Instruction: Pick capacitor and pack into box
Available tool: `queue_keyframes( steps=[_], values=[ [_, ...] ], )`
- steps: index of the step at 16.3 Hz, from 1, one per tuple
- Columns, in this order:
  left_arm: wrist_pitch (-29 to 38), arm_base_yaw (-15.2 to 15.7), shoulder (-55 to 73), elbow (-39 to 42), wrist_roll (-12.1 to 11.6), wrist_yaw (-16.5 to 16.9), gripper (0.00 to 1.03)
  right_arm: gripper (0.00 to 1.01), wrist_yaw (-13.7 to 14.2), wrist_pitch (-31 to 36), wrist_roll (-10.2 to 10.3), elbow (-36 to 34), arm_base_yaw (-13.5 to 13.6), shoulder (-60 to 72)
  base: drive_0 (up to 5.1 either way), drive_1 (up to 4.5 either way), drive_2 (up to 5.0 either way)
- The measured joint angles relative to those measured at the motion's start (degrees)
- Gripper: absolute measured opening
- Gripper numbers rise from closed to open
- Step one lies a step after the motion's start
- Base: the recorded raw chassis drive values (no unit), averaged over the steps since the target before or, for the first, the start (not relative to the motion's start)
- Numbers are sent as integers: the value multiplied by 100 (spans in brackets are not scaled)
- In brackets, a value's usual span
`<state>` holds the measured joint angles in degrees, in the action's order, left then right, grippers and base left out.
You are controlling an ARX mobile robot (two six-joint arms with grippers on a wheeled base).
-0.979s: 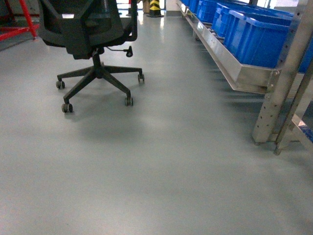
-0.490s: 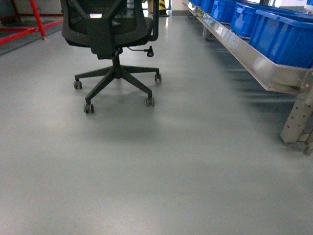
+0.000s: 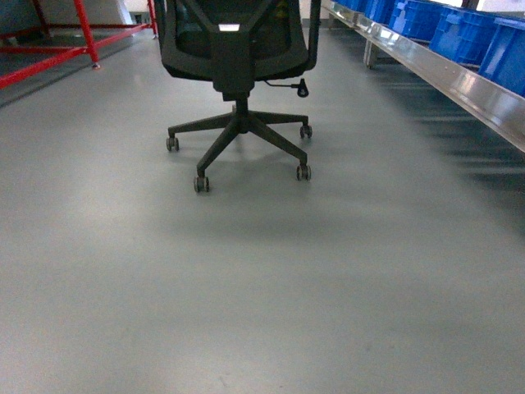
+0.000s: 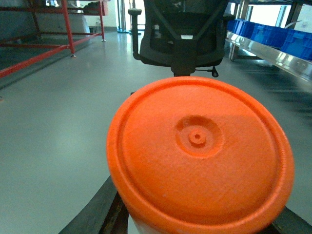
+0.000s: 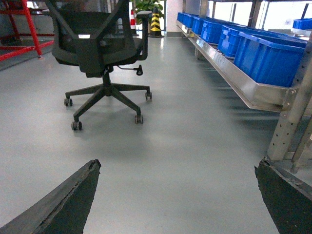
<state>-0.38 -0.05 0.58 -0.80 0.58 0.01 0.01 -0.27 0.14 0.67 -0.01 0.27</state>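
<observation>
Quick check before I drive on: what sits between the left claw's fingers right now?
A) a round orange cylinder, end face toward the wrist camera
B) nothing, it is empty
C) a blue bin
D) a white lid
A: the left wrist view is filled by the orange cylinder, with the dark fingers of the left claw flanking it below.

An office chair [image 3: 238,74] stands on the floor [image 3: 262,287] ahead, at the middle. Bins [image 3: 459,29] sit on a shelf [image 3: 459,78] along the right. A frame [image 3: 57,41] stands far left, behind.
</observation>
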Motion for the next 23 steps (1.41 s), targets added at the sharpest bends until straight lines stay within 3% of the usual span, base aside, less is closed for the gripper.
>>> queue_keyframes(
  steps=[23],
  values=[
    [-4, 0, 0, 2, 2, -7, 44, 98, -2, -15, 0, 0, 0, 0, -499, 242, 242]
  ],
)
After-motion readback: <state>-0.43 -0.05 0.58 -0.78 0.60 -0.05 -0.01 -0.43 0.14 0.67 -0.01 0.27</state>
